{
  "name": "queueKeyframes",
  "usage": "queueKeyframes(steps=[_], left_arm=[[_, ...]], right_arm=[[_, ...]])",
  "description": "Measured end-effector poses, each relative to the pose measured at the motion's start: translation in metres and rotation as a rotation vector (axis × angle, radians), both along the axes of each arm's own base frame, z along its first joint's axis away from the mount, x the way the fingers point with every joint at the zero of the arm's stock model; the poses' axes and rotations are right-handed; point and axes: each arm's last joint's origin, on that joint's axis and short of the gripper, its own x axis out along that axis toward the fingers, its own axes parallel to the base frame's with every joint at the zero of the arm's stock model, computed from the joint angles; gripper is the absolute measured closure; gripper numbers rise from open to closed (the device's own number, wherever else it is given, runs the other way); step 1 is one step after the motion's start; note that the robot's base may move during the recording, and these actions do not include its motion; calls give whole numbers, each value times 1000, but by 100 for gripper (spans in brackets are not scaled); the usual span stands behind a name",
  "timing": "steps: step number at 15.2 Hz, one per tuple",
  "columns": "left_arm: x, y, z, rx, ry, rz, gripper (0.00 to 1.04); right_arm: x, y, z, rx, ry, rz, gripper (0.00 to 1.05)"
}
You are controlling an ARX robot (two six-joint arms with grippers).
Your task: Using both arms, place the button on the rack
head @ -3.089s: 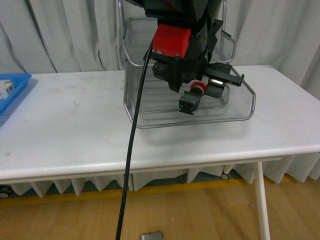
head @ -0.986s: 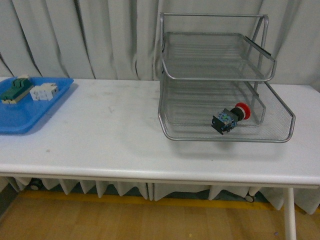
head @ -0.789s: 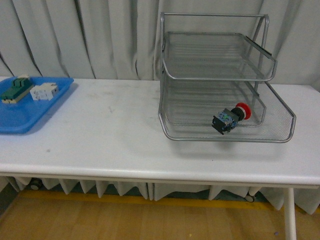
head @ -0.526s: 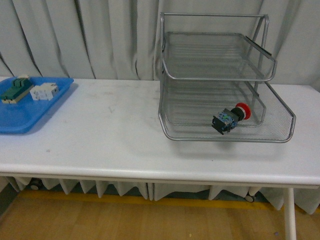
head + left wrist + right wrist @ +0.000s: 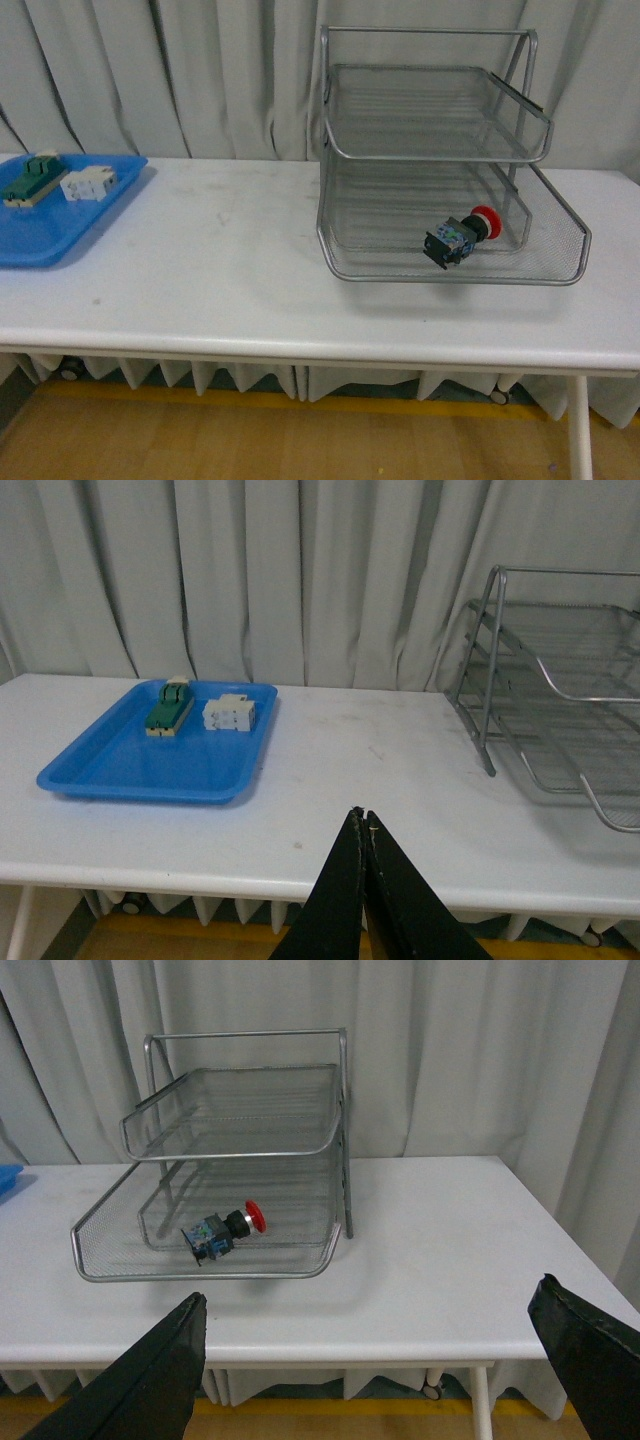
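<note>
The button, with its red cap and dark body, lies on its side in the lowest tray of the silver wire rack; the right wrist view shows the button in the rack too. Neither arm appears in the front view. My left gripper is shut with nothing in it, held back over the table's front edge, with the rack off to one side. My right gripper is open and empty, well back from the rack.
A blue tray at the table's left end holds a green-and-cream switch and a white block switch. The white table runs wide in front of grey curtains. The left wrist view shows the blue tray as well.
About three seconds ago an arm hung over the rack above the button. It has since drawn out of the front view, and the button stays in the lowest tray, unmoved over the last second.
</note>
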Motion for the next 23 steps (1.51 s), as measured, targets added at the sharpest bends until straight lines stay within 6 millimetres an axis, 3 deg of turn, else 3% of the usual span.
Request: queueKeyframes(steps=[12,17,19,21,23], left_arm=[[-18,0,-5,1,20,1,103],[-18,0,-4,2,16,-1,35],[-18,0,-4,2,16,-2,8],[-18,0,-4,3,16,-1,7],[-18,0,-4,3,16,-1,7]], right_arm=[[0,0,0,0,0,0,6],[4,0,0,31,51,-6,6],[37,-6,36,97,-7,-23,6],[97,-6,76,177,-34,19,6],[171,3,74,287,195,28,8]])
